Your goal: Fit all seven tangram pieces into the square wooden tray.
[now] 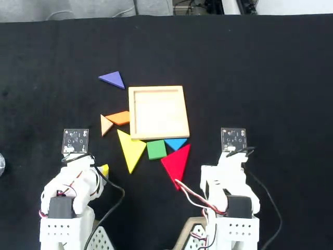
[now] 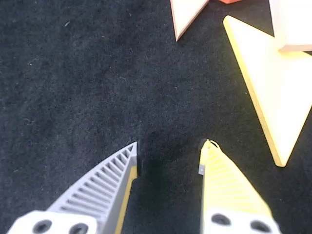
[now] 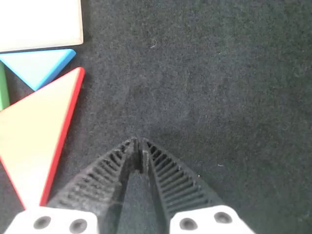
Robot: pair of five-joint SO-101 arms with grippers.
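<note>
1. Wooden and bare, the square tray (image 1: 158, 112) sits at the centre of the high view with nothing inside it, so you have fitted none of the seven pieces.
2. All seven lie on the black cloth (image 1: 260, 78) around it. The purple triangle (image 1: 113, 79) is apart, off the tray's upper-left corner. The orange parallelogram (image 1: 119, 117) and the small tan triangle (image 1: 105, 125) are at its left side.
3. Along the tray's lower edge you have the large yellow triangle (image 1: 130, 148), the green square (image 1: 156, 149) and the blue triangle (image 1: 175, 143). The large red triangle (image 1: 176, 163) lies just below those.
4. Your left gripper (image 2: 170, 144) hangs over bare cloth at the lower left, jaws part open with nothing between them, near the yellow triangle.
5. Your right gripper (image 3: 140, 142) sits at the lower right, jaws pressed together and holding nothing, with the red triangle just beside it.
6. By my judgement the whole job is left: every piece must be picked up and fitted.
</note>
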